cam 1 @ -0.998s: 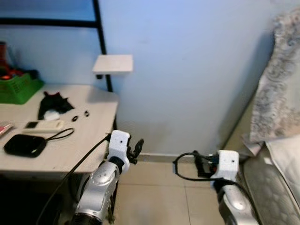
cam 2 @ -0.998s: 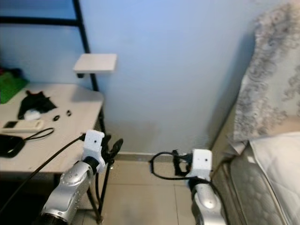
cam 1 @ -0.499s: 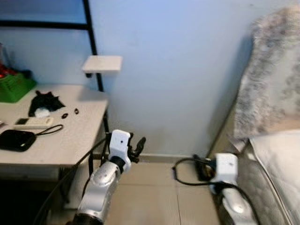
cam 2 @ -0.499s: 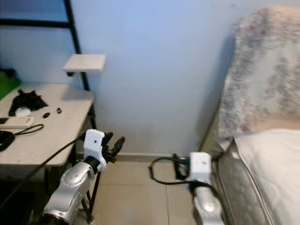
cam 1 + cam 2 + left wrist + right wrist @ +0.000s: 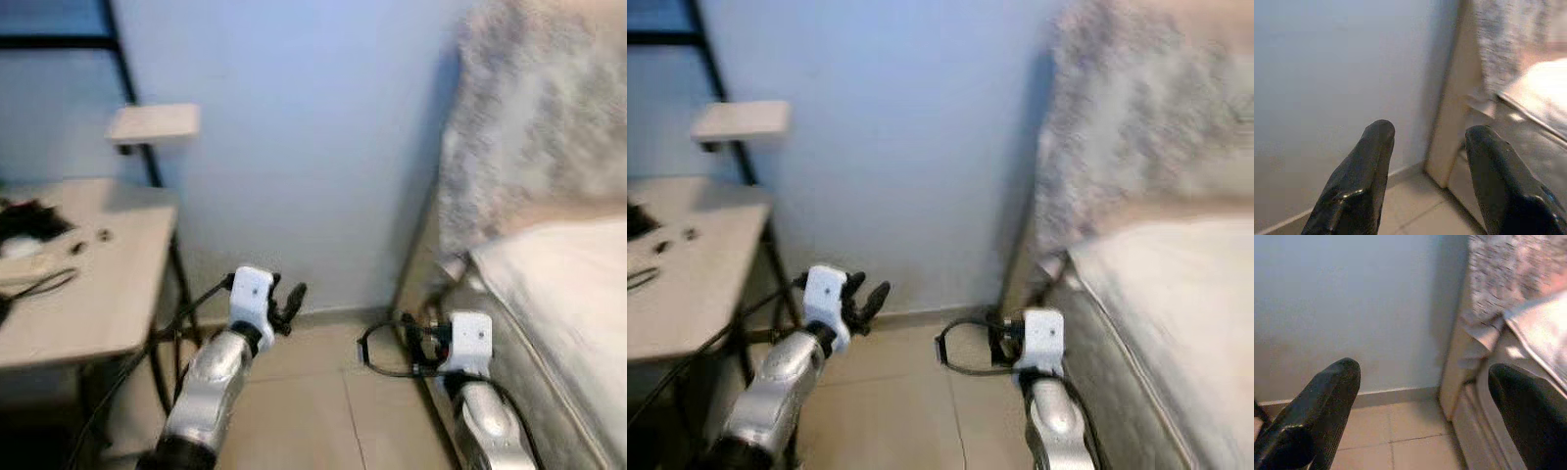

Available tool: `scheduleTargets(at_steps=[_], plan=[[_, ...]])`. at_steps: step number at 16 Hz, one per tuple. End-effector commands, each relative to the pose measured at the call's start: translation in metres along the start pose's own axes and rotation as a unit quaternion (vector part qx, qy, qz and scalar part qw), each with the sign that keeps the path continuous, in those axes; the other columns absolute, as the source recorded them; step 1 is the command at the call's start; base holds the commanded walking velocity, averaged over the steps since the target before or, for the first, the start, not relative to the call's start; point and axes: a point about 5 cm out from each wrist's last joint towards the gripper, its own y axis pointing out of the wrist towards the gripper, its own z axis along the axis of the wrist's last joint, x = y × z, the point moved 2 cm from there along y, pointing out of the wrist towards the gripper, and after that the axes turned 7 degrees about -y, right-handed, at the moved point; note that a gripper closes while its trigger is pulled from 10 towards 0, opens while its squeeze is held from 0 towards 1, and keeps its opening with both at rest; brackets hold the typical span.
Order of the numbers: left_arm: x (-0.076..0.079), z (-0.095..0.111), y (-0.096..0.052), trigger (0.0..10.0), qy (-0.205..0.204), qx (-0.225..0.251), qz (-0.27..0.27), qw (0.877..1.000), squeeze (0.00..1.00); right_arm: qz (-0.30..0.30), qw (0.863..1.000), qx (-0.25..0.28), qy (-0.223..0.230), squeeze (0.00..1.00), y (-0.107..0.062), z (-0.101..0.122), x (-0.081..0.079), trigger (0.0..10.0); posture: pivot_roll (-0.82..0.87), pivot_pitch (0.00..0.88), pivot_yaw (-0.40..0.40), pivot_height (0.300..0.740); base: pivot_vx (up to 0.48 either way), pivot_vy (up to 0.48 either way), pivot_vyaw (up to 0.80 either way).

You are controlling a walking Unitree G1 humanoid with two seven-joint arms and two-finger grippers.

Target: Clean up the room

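Claws first: the left claw (image 5: 286, 304) is raised over the tiled floor (image 5: 313, 411) in front of the robot, its two black fingers (image 5: 1359, 181) spread apart with nothing between them. The right claw (image 5: 1420, 416) hangs a little lower, just beside the bed (image 5: 558, 294), and its fingers stand wide apart, also empty. A black cable (image 5: 377, 352) loops from the right wrist.

Beyond the claws rises a plain pale blue wall (image 5: 304, 147). To the robot's left stands a light wooden bench (image 5: 88, 284) with a few small dark items on it, a cord among them, and a small shelf (image 5: 152, 122) fixed above. To the right, a patterned blanket (image 5: 539, 117) drapes over the bed's head end above a pale pillow or sheet.

Judging by the empty claws, the robot seems to be between pickups, looking for something to tidy. The next move calls for choosing a target, perhaps the bedding on the right, and facing it.

The bench is cut off at the picture's edge, its items are too blurred to name, and the bed runs out of view.
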Motion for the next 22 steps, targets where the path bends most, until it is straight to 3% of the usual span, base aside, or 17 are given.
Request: scheduleTargets(at_steps=[1, 3, 8, 12, 18, 22], plan=[[0.004, -0.002, 0.001, 10.0, -0.015, -0.003, -0.014, 1.0, 0.0, -0.005, 1.0, -0.001, -0.002, 0.0, -0.002, -0.002, 0.002, 10.0, 0.14, 0.0, -0.024, 0.651, 0.0, 0.0, -0.48], [0.003, 0.003, 0.004, 10.0, -0.004, 0.006, -0.012, 1.0, 0.0, -0.016, 1.0, 0.011, -0.003, 0.0, -0.002, 0.0, 0.006, 10.0, 0.13, 0.0, -0.017, 0.651, 0.0, 0.0, -0.51], [0.006, 0.007, 0.005, 10.0, 0.008, 0.016, -0.031, 0.999, 0.0, 0.017, 0.999, 0.036, -0.011, 0.0, 0.0, 0.011, -0.006, 10.0, 0.13, 0.0, -0.016, 0.651, 0.235, 0.0, -0.39], [0.012, 0.008, 0.006, 10.0, 0.009, 0.021, -0.051, 0.998, 0.0, 0.012, 0.999, 0.04, -0.016, 0.0, 0.0, 0.01, -0.001, 10.0, 0.13, 0.0, -0.016, 0.679, 0.322, 0.0, 0.0], [0.003, 0.0, 0.003, 10.0, 0.041, -0.003, -0.033, 0.999, 0.0, 0.0, 0.999, 0.038, -0.022, 0.0, -0.003, 0.006, 0.004, 10.0, 0.13, 0.0, -0.012, 0.738, 0.0, 0.0, 0.0], [0.002, 0.002, 0.005, 10.0, 0.035, 0.003, -0.029, 0.999, 0.0, -0.005, 0.999, 0.039, -0.027, 0.0, -0.001, 0.006, 0.009, 10.0, 0.13, 0.0, -0.019, 0.74, 0.0, 0.0, 0.0]])
